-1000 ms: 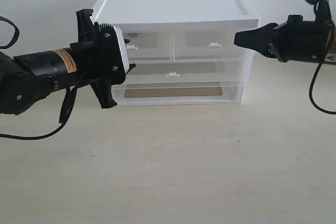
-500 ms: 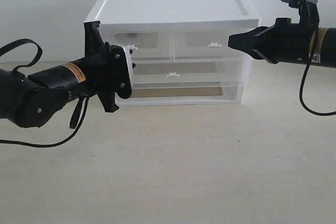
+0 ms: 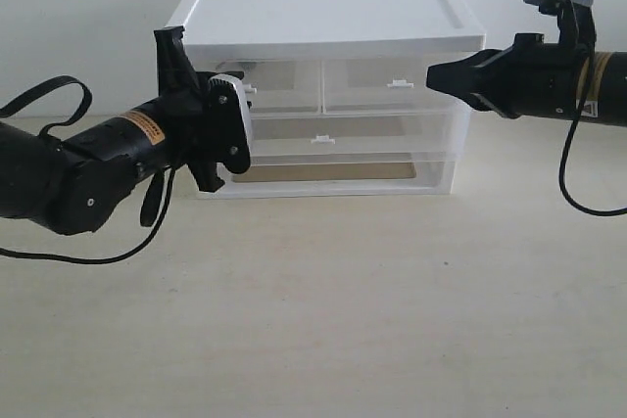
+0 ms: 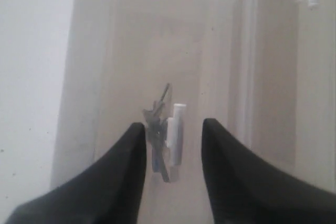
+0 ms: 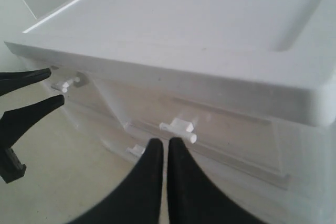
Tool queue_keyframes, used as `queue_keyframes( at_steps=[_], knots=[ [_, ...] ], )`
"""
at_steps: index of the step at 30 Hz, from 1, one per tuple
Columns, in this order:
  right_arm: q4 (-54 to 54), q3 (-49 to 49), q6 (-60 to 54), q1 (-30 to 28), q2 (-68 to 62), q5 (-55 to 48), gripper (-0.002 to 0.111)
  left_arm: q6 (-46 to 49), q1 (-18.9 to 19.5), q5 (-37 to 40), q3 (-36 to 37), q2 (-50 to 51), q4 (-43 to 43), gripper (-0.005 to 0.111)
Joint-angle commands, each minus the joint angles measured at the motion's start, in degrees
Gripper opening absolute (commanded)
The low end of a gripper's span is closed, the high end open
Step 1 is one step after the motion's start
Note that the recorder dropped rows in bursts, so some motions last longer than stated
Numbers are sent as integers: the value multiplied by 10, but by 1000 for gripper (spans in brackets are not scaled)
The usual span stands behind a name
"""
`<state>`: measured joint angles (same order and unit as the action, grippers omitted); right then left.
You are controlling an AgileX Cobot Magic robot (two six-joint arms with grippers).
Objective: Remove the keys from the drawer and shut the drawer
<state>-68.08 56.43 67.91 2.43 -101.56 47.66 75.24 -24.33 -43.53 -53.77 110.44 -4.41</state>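
The left half-width translucent drawer of the white-topped unit looks pushed in. Its white tab handle lies between the spread fingers of my open left gripper, which touches nothing. The keys show blurred through the drawer front, just behind the tab. In the exterior view the left gripper is at the drawer's left end. My right gripper hovers shut and empty before the right-hand drawer, its fingertips just short of that drawer's tab. The left drawer's tab also shows there.
Under the two half-width drawers, the unit has a full-width drawer with its own tab and another compartment below. It stands at the back of a beige table, against a pale wall. A loose black cable hangs under the left arm.
The left arm has shifted slightly, bringing its open fingers round the left drawer's tab. The right gripper shifted slightly left a second ago, then held still.
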Motion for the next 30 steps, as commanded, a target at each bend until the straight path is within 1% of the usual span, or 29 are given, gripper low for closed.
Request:
queue_keyframes(
  at_steps=[1,4,6,7,8,10,11,15,17,18,20,22,30],
  knots=[
    [4,2,-5,1,1,-1,0,28,0,0,-27,19,22,33],
    [4,2,-5,1,1,-1,0,59,9,-2,-44,29,67,33],
    [5,2,-5,1,1,-1,0,80,14,-2,-44,29,76,32],
    [5,2,-7,1,1,-1,0,99,14,-2,-44,29,96,30],
    [5,2,-7,1,1,-1,0,106,14,-2,-44,29,100,27],
    [5,2,-7,1,1,-4,0,107,14,-2,-42,29,100,8],
    [5,2,-8,1,1,-6,0,107,14,-2,-42,29,100,4],
    [5,2,-8,1,1,-8,0,112,14,-2,-42,29,100,4],
    [5,2,-8,1,1,-8,0,147,12,-2,-40,29,124,4],
    [5,2,-8,1,1,-8,0,185,5,-18,-33,29,153,4],
    [5,2,-8,1,1,-8,0,208,-2,-55,-19,29,183,4],
    [6,2,-8,1,1,-8,0,208,-7,-85,-2,27,185,4],
    [9,2,-8,1,1,-30,0,199,-11,-98,53,15,163,4]
  ],
)
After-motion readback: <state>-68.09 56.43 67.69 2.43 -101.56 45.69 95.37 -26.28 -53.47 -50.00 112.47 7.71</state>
